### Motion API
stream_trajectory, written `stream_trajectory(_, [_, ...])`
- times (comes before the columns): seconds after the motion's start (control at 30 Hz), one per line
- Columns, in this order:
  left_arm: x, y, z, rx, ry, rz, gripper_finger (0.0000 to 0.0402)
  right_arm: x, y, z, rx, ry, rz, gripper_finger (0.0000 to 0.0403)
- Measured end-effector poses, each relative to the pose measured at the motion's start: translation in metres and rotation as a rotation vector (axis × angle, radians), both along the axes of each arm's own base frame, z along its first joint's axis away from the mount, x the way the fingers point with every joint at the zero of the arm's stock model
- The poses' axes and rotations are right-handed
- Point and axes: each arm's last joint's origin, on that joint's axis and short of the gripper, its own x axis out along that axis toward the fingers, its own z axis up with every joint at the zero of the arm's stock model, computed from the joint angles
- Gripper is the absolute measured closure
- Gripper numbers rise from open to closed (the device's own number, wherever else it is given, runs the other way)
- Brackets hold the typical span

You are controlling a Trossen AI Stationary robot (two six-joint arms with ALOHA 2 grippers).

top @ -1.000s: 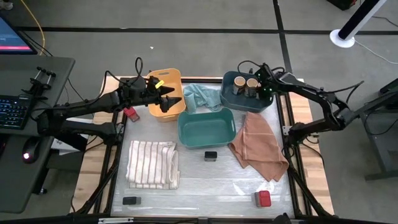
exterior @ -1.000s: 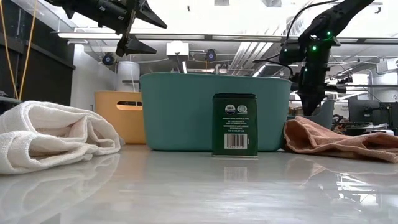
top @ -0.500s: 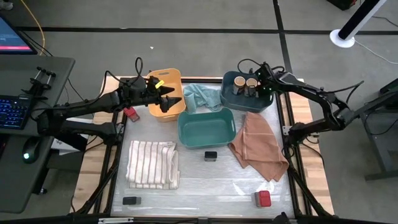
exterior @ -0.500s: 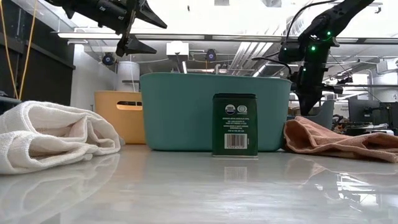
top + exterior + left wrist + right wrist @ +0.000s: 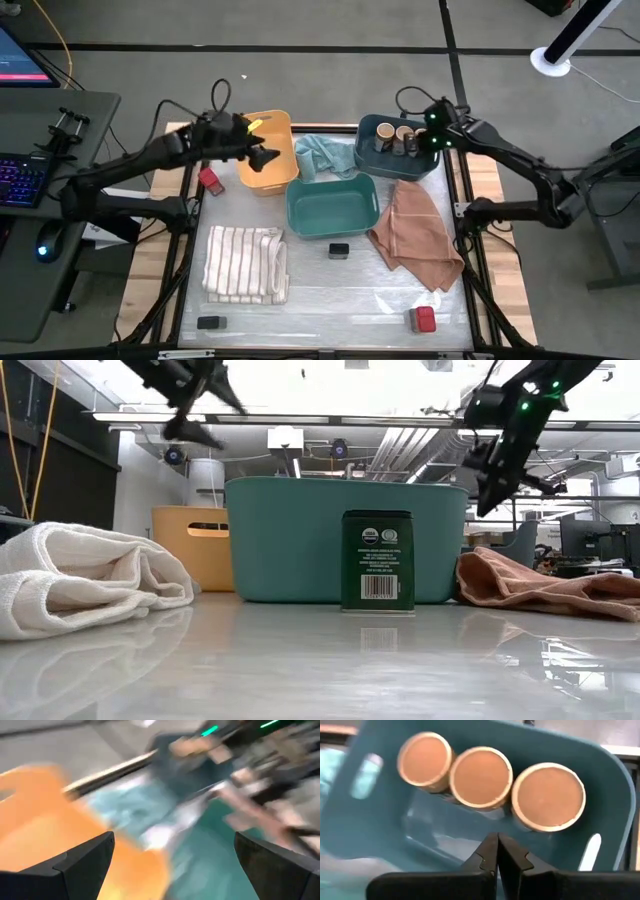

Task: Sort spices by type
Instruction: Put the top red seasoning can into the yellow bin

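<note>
Three round spice jars with tan lids (image 5: 482,777) stand side by side in the dark blue bin (image 5: 372,127) at the far right. My right gripper (image 5: 497,840) hangs shut just above them, touching nothing. My left gripper (image 5: 262,142) is open and holds nothing, high over the orange bin (image 5: 280,170). One black tin (image 5: 338,250) stands upright on the table in front of the teal bin (image 5: 332,205). Another tin (image 5: 210,322) lies near the front left. One red-topped jar (image 5: 210,180) stands left of the orange bin, another (image 5: 424,319) at the front right.
A striped white cloth (image 5: 246,263) lies folded at the left, a tan cloth (image 5: 415,235) at the right, and a teal cloth (image 5: 320,155) between the far bins. Bare table shows along the front between the tin and the red jar.
Only my right gripper has gone up. My right gripper has lifted out of the blue bin, still shut, and the third jar now shows beside the other two. My left gripper has drawn back toward the table's left edge over the orange bin and tipped more steeply down, still open.
</note>
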Motion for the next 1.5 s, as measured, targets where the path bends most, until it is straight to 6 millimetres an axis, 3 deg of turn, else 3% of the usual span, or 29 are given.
stream_trajectory(0.13, [-0.018,0.000,-0.008,-0.076,0.287,0.184,0.0009,-0.002,0.005,0.010,-0.020,-0.093,0.002,0.0403])
stream_trajectory(0.27, [-0.036,-0.007,-0.028,-0.164,0.444,0.403,0.0013,0.001,0.003,0.015,-0.035,-0.173,0.029,0.0403])
stream_trajectory(0.5, [-0.050,-0.014,-0.050,-0.139,0.414,0.747,0.0022,0.007,-0.001,0.020,-0.069,-0.268,0.064,0.0403])
stream_trajectory(1.0, [-0.068,-0.029,-0.091,-0.186,0.332,1.157,0.0060,0.008,0.000,0.020,-0.039,-0.288,0.104,0.0403])
stream_trajectory(1.37, [-0.074,-0.031,-0.094,-0.204,0.343,1.217,0.0062,0.008,0.001,0.020,-0.030,-0.298,0.117,0.0403])
stream_trajectory(1.5, [-0.078,-0.033,-0.108,-0.236,0.369,1.244,0.0062,0.008,0.001,0.020,-0.028,-0.300,0.123,0.0403])
